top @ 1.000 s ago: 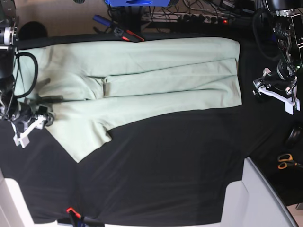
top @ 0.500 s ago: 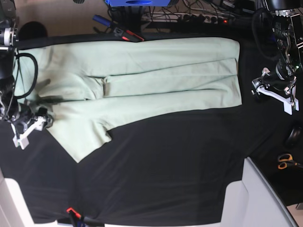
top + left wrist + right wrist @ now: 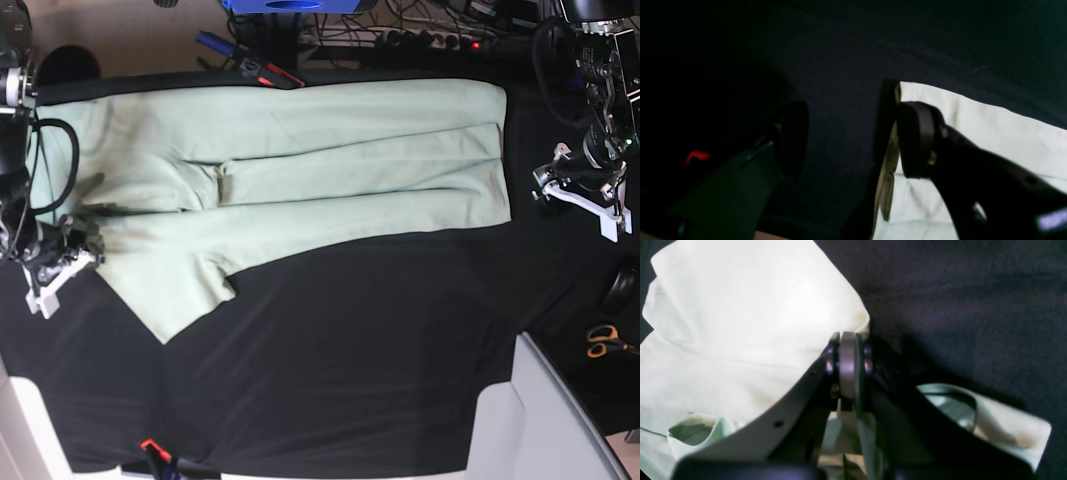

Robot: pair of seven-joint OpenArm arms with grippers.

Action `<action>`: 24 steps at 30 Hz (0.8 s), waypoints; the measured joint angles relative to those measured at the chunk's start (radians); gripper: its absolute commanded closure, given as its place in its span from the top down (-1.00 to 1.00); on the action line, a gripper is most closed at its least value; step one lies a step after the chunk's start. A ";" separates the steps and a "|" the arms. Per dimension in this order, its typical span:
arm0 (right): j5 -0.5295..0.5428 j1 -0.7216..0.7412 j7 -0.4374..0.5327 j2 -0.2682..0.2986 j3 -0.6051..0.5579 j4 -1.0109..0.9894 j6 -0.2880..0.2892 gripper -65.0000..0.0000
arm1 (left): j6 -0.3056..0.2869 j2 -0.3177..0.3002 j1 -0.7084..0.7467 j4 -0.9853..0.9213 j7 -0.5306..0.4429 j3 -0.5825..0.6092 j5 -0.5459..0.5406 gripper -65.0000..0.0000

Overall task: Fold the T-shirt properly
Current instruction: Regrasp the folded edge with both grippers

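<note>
Base view: the T-shirt (image 3: 300, 170) lies flat across the upper half of the frame on the black tablecloth (image 3: 350, 360), soft matte mint cotton folded into long lengthwise bands, with one sleeve jutting as a blunt triangle toward the lower left. My right gripper (image 3: 62, 262) sits at the left edge of the frame, on the shirt's border. My left gripper (image 3: 585, 195) hangs at the right edge, apart from the shirt's straight end.

Left wrist view: my left jaws stand wide with nothing between them, two dark rounded pads over dark woven cloth. The pale shirt fills the lower right, its edge just beside the right-hand pad.

Right wrist view: my right jaws are pinched together on a thin edge of the shirt at frame centre. Smooth, bright cloth billows in creased folds to the upper left; a ribbed strip curls at lower right.
</note>
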 measured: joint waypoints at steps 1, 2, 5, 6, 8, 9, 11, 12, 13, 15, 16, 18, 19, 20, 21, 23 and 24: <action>0.000 0.000 0.000 0.000 0.000 0.000 0.000 -1.00 | 0.000 0.000 0.000 0.000 0.000 0.000 0.000 0.27; 0.000 0.001 0.000 0.000 -0.001 0.000 0.000 -1.00 | 0.000 0.000 0.000 0.000 0.000 0.000 0.000 0.27; 0.000 0.000 0.000 0.001 -0.001 0.000 0.000 -0.92 | 0.000 -0.001 0.000 0.000 0.000 -0.002 0.000 0.27; 0.000 0.000 0.000 0.001 -0.001 0.000 0.000 -0.81 | 0.000 0.000 0.000 0.000 0.000 -0.002 0.000 0.27; 0.000 0.001 0.001 0.002 -0.001 0.000 0.000 -0.48 | 0.000 0.000 0.000 0.000 0.000 -0.002 0.000 0.27; 0.000 0.000 0.000 0.003 -0.001 0.000 0.000 -0.32 | 0.000 -0.001 0.000 0.000 0.000 -0.002 0.000 0.27; 0.000 0.000 0.000 0.004 -0.001 0.000 0.000 -0.09 | 0.000 0.000 0.000 0.000 0.000 -0.002 0.000 0.27; 0.000 0.000 0.000 0.003 -0.001 0.000 0.000 -0.08 | 0.000 0.000 0.000 0.000 0.000 -0.002 0.000 0.27; 0.000 0.000 0.000 0.003 -0.001 0.000 0.000 -0.08 | 0.000 0.000 0.000 0.000 0.000 -0.002 0.000 0.27; 0.000 0.000 0.000 0.003 -0.001 0.000 0.000 -0.08 | 0.000 0.000 0.000 0.000 0.000 -0.002 0.000 0.27; 0.000 0.000 0.000 0.003 -0.001 0.000 0.000 -0.09 | 0.000 0.000 0.000 0.000 0.000 -0.002 0.000 0.27; 0.000 0.000 0.000 0.003 -0.001 0.000 0.000 -0.09 | 0.000 0.000 0.000 0.000 0.000 -0.002 0.000 0.27; 0.000 0.000 0.000 0.003 -0.001 0.000 0.000 -0.09 | 0.000 0.000 0.000 0.000 0.000 -0.002 0.000 0.27; -0.001 0.000 0.000 0.004 -0.001 0.000 -0.001 -0.12 | 0.000 -0.001 0.000 0.000 0.000 -0.002 0.000 0.27; -0.023 0.000 0.000 0.003 -0.001 0.000 -0.011 -0.17 | 0.000 -0.001 0.000 0.000 0.000 -0.002 0.000 0.27; -0.097 0.002 0.000 0.000 -0.023 0.000 -0.061 -0.32 | 0.000 -0.001 0.000 0.000 0.000 -0.002 0.000 0.27; -0.102 0.002 0.006 -0.003 -0.023 0.000 -0.061 -0.37 | 0.000 -0.001 0.000 0.000 0.000 -0.002 0.000 0.27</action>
